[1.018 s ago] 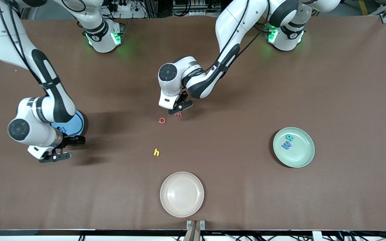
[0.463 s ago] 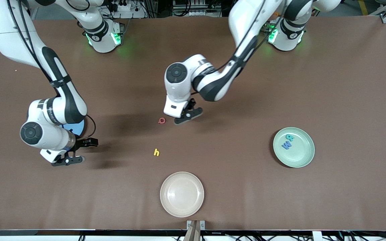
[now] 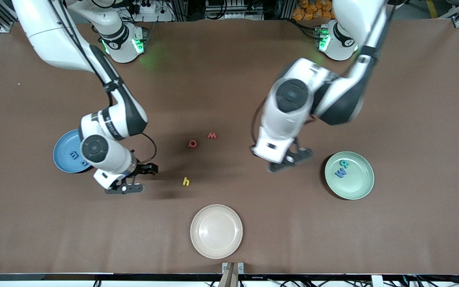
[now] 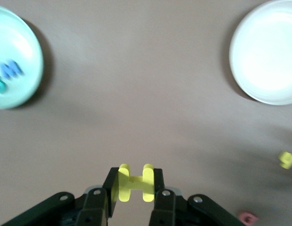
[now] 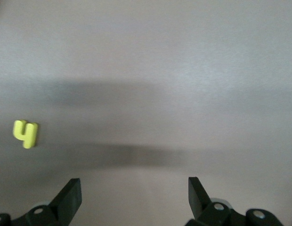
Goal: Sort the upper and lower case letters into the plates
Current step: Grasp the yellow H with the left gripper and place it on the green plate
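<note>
My left gripper (image 3: 289, 160) is shut on a yellow letter H (image 4: 135, 182) and holds it above the table, beside the pale green plate (image 3: 359, 187). That plate holds a teal letter (image 3: 345, 163) and a blue W (image 3: 340, 172). My right gripper (image 3: 137, 179) is open and empty, low over the table between the blue plate (image 3: 63, 143) and a yellow h (image 3: 186, 181). The blue plate holds a blue m (image 3: 73, 154) and one more blue letter (image 3: 83, 162). A red w (image 3: 212, 135) and a second red letter (image 3: 192, 143) lie mid-table. The h also shows in the right wrist view (image 5: 26, 133).
A cream-white plate (image 3: 216, 231) sits near the table's front edge, nearer to the front camera than the yellow h. It also shows in the left wrist view (image 4: 271, 52), as does the green plate (image 4: 28, 42).
My left gripper rose from beside the red letters and swung toward the green plate; the red w shows again. My right gripper moved from the blue plate toward the yellow h.
</note>
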Available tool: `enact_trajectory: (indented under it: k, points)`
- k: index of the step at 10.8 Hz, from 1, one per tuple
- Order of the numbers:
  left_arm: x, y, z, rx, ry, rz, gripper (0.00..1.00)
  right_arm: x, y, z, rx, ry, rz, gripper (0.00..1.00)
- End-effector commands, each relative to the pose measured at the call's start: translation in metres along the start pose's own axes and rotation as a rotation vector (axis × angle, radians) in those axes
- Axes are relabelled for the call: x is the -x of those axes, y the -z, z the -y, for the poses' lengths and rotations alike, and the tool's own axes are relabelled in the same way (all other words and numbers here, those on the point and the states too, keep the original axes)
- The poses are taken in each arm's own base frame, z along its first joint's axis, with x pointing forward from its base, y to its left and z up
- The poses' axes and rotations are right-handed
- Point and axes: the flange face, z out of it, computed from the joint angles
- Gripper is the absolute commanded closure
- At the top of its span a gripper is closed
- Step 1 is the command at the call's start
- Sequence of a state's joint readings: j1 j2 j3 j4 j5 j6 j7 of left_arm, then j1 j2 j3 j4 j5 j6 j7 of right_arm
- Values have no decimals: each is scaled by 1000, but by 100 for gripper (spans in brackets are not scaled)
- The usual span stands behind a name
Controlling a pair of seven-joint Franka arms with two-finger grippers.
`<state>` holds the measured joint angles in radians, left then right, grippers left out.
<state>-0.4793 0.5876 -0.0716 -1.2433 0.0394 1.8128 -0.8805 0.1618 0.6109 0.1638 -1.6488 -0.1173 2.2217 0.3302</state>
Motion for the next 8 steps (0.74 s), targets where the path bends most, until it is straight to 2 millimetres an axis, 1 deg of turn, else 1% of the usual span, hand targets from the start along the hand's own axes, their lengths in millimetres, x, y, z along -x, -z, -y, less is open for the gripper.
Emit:
enact_trajectory:
  k: [1,2,3,4,5,6,7,8]
  points:
    - [-49,-28,78,-50,-102,92,100,-14,-13,49,-43,-97,1,0]
    - [-64,-45,103,-71,-151,117,100,-16,-18,77,-54,-138,-5,0]
    - [-82,-59,130,-93,-171,130,100,-18,-27,88,-58,-177,-1,0]
    - [-92,-73,151,-128,-210,138,100,-15,-35,103,-57,-198,4,0]
    - [-105,-86,177,-152,-227,143,100,-9,-43,120,-52,-208,10,0]
    - [-112,-102,199,-151,-236,153,100,4,-45,146,-47,-207,15,0]
    - [-122,-115,221,-139,-246,152,100,25,-50,176,-29,-204,28,0]
    - [-131,-128,238,-125,-264,144,100,54,-64,207,-6,-186,53,0]
